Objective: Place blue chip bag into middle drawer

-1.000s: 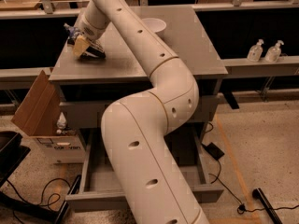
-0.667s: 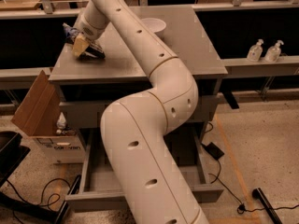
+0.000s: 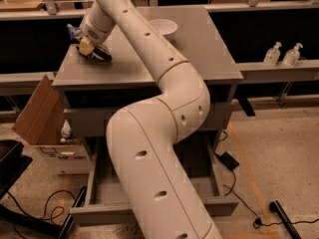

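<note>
The arm (image 3: pixel 159 133) goes up from the bottom of the view, bends over the front of the grey cabinet and reaches to the left side of the bench (image 3: pixel 199 49). The end effector (image 3: pixel 89 48) is low there, just above the bench top, close to the left edge. If it is open or closed I cannot tell, because the wrist hides most of it.

The blue chip bag (image 3: pixel 75 32) is at the same spot, directly at the end effector. A blue crumpled part shows on the far left side of the wrist and a dark part lies on the bench under it. It looks to be touching the end effector, but a real grip I cannot confirm.

The middle drawer (image 3: pixel 92 214) is pulled out at the bottom of the cabinet, i.e. well below the bag and nearer to the camera. Its inside is partly covered by the arm; the part I can see is bare.

Other things: a white bowl (image 3: pixel 163 28) stands on the bench near the far edge, well apart from the bag. An open cardboard box (image 3: pixel 37 113) stands on the floor, left of the cabinet. 2 clear pump bottles (image 3: pixel 281 54) stand side by side on a lower ledge to the right.
</note>
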`<state>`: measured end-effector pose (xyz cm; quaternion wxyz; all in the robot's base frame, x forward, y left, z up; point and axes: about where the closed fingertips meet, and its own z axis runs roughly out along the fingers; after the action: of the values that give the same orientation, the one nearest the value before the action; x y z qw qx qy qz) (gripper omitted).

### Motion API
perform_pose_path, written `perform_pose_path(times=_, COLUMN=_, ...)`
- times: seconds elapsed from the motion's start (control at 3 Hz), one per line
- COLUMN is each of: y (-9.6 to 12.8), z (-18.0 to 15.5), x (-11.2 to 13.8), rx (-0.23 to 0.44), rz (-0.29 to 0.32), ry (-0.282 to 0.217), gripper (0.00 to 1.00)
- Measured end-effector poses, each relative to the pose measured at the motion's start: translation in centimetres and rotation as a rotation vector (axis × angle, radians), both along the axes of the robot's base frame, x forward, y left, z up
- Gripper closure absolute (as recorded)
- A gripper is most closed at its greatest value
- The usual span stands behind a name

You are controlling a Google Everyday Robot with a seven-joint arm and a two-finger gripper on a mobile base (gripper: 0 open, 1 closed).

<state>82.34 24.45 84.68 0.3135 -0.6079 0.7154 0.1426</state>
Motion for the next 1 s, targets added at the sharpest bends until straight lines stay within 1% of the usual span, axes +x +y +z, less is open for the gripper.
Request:
perform_pose_path(times=0.33, y=-1.4, z=2.6, x=-0.8, rx=0.026, rz=0.002, ry=-0.022, gripper=1.00)
perform_pose_path(times=0.67, y=-4.7, z=8.8, x=-2.3, rx=0.110, rz=-0.041, ry=-0.104, gripper=1.00)
perform_pose_path(times=1.0, y=-9.6, z=17.3, x=-5.6, rx=0.251, rz=-0.127, ry=-0.213, gripper=1.00)
